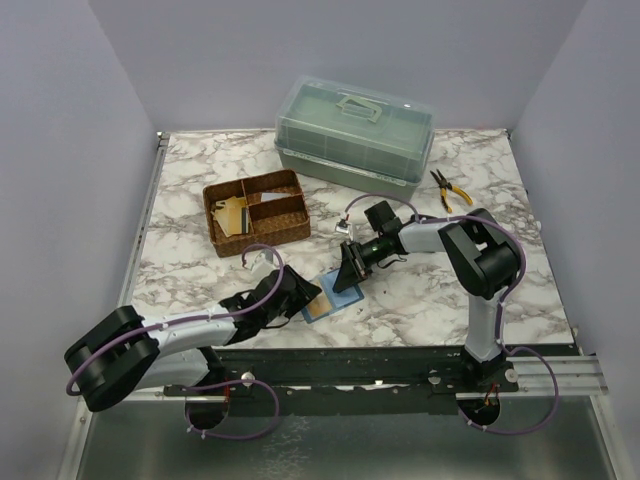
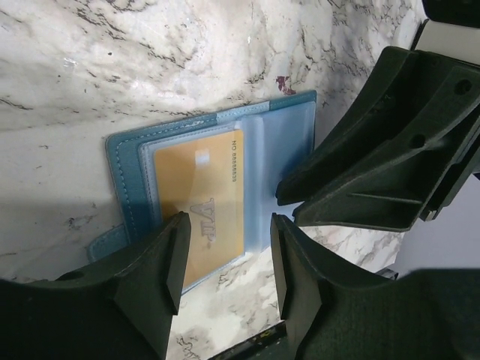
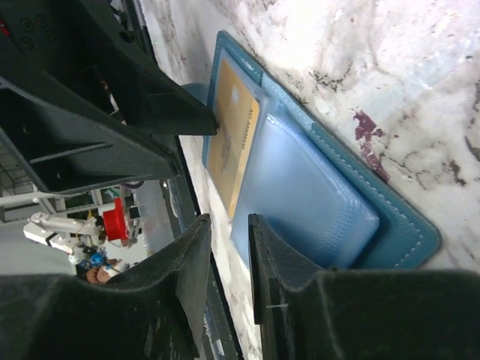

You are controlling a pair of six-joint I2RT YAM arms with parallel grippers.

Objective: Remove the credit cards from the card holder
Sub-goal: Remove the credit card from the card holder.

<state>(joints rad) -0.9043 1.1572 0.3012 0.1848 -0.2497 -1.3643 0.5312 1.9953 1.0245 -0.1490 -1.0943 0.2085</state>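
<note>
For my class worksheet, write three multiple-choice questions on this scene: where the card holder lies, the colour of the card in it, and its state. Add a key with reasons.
1. Where does the card holder lie?
A flat on the table, between the left gripper and right gripper
B lifted in the air
C leaning on a wall

2. What colour is the card in it?
A red
B black
C tan-orange

3. What is the card holder's state?
A folded shut
B spread open, card inside the clear pocket
C open and empty

Key:
1. A, the top view shows it on the marble between the arms.
2. C, the left wrist view shows the colour.
3. B, both wrist views show it open with the card inside.
</note>
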